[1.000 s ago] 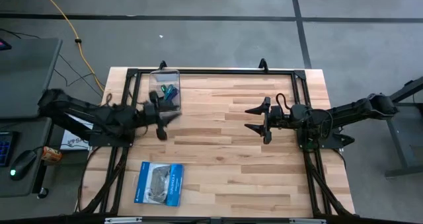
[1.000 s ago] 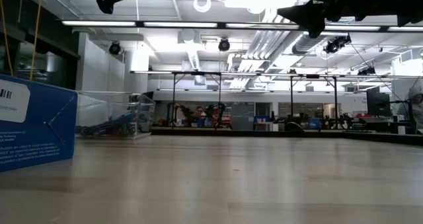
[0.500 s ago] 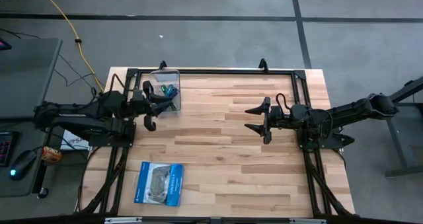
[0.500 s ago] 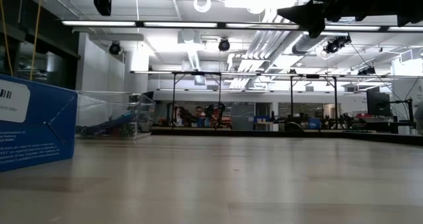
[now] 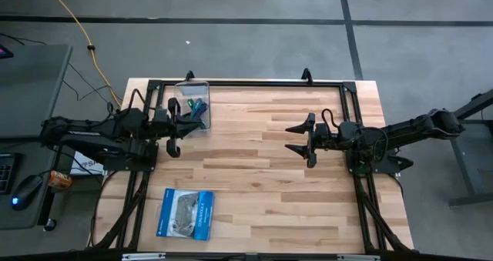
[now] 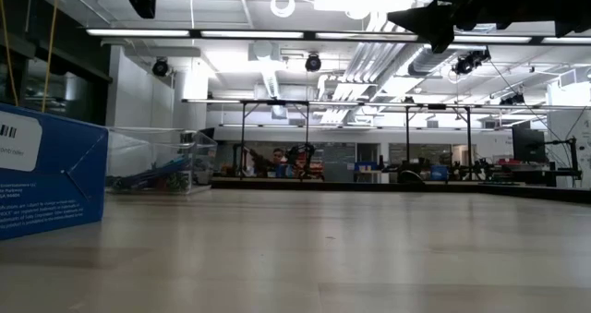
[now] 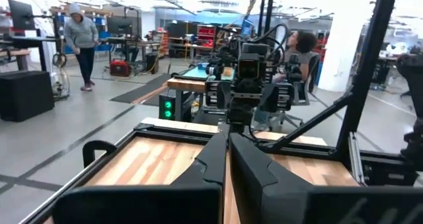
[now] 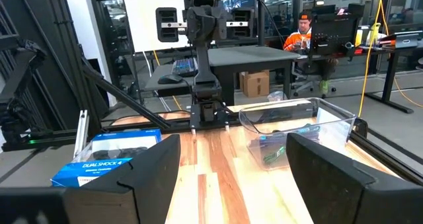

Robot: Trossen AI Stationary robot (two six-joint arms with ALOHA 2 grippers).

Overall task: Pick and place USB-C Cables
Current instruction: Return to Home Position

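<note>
- Two USB-C cables (image 8: 285,139) show inside the transparent bin (image 5: 192,88): a teal-blue one (image 8: 291,133) lying along the bin's long side, and a green one (image 8: 272,156) just beside it. Purple cannot be made out.
- Left pincer (image 7: 228,139) hangs by the bin, clenched on nothing.
- Right pincer (image 5: 290,138), released, is well apart from the bin, above the surface (image 5: 254,184).

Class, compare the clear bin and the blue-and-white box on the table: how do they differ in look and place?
The clear bin is see-through and shows coloured cables inside; the blue-and-white box is opaque and printed. The bin stands at the table's far left corner, the box near its front edge. Both rest on the table's left half.
</note>
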